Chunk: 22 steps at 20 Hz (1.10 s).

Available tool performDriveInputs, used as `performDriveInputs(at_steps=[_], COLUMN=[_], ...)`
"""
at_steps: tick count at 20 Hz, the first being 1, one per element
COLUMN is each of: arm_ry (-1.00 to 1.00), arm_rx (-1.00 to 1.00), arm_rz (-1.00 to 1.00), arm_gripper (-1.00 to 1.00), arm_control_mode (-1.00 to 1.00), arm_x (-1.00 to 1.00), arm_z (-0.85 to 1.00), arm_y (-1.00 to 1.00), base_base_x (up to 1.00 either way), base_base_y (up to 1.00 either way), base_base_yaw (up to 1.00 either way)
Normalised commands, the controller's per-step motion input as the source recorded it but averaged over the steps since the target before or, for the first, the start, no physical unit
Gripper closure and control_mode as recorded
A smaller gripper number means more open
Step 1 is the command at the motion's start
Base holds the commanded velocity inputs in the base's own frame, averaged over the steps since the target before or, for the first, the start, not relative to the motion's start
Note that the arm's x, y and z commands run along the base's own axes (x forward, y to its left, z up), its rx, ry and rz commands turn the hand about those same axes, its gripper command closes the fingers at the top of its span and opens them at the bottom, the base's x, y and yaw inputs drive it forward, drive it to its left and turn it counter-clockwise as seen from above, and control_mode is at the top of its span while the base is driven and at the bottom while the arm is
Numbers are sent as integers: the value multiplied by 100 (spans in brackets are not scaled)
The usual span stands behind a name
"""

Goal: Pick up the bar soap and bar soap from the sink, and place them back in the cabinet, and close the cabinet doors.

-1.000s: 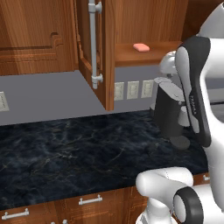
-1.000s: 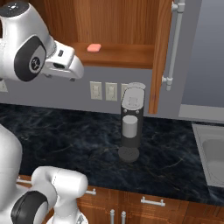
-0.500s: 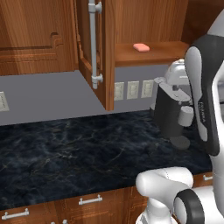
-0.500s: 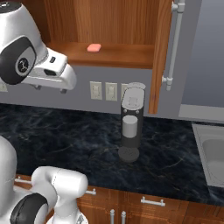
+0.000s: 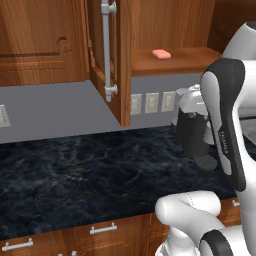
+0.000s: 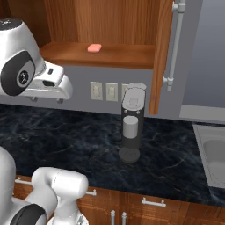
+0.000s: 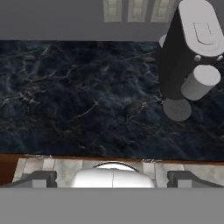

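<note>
Fingertips of the gripper rise dark at the bottom of the hand view, set far apart with nothing between them, so the jaws stand wide open and empty. The hand looks straight down on the black marbled counter, near its front edge, with a strip of floor showing beyond. A dark coffee machine with a pale top stands on the counter to the upper right of that view, below a row of wall switches.

In the right base view the white arm is raised high above the counter at the left, its wrist level, well apart from the coffee machine.

One bar soap lies flat on the wood shelf of the cabinet, toward the shelf's left part. Both cabinet doors stand open, each with a long silver handle. A corner of the sink shows at the right edge; its inside is mostly out of frame.
</note>
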Motion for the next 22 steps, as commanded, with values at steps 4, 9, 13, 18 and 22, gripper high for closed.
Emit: performDriveInputs(at_steps=[4,9,13,18,22], arm_ry=[0,2,4,6,7], arm_rx=[-8,-3,0,0,0], arm_rz=[-1,-2,0,0,0], arm_gripper=[-100,-100,-100,-100,-100], arm_control_mode=[-100,-100,-100,-100,-100], arm_x=[-13,-31,-34,-27,-25], arm_z=[-5,0,0,0,0], arm_y=[0,-8,-18,-15,-5], base_base_x=[0,0,0,0,0], base_base_y=[0,0,0,0,0], base_base_yaw=[0,0,0,0,0])
